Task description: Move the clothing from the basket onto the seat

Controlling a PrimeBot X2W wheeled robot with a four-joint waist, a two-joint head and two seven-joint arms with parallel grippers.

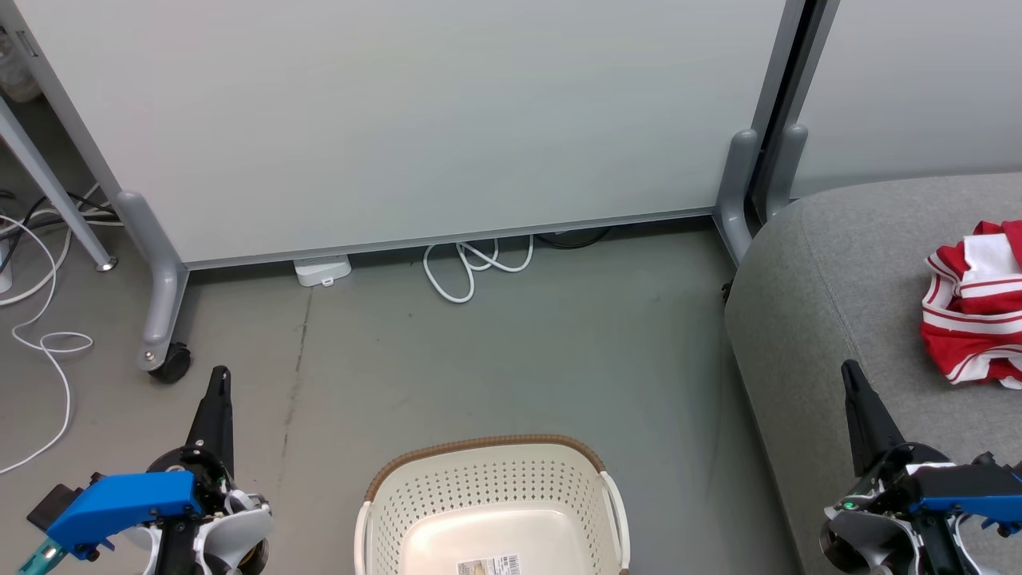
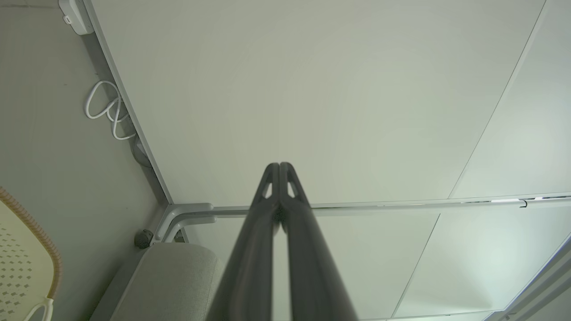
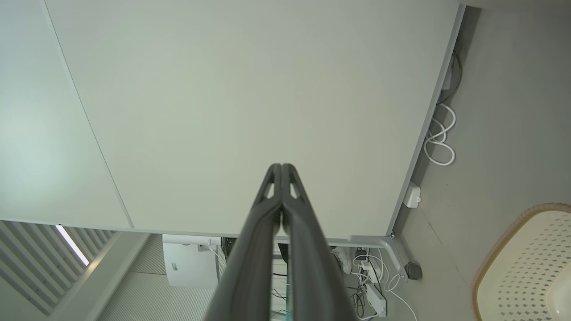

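Note:
The cream basket with a brown rim sits on the floor at the bottom centre; its inside shows only a paper label. A red jersey with white stripes lies crumpled on the grey sofa at the right. My left gripper points up at the lower left, left of the basket, shut with nothing in it. My right gripper rises at the lower right over the sofa's front edge, also shut and empty. In the wrist views the left gripper and right gripper show their tips pressed together. The basket rim and the sofa corner show in the left wrist view, and the basket in the right wrist view.
A white wheeled partition stands behind the basket, with grey legs and a castor. White cables and a small white box lie under it. More cables trail at the left. Grey floor lies between basket and partition.

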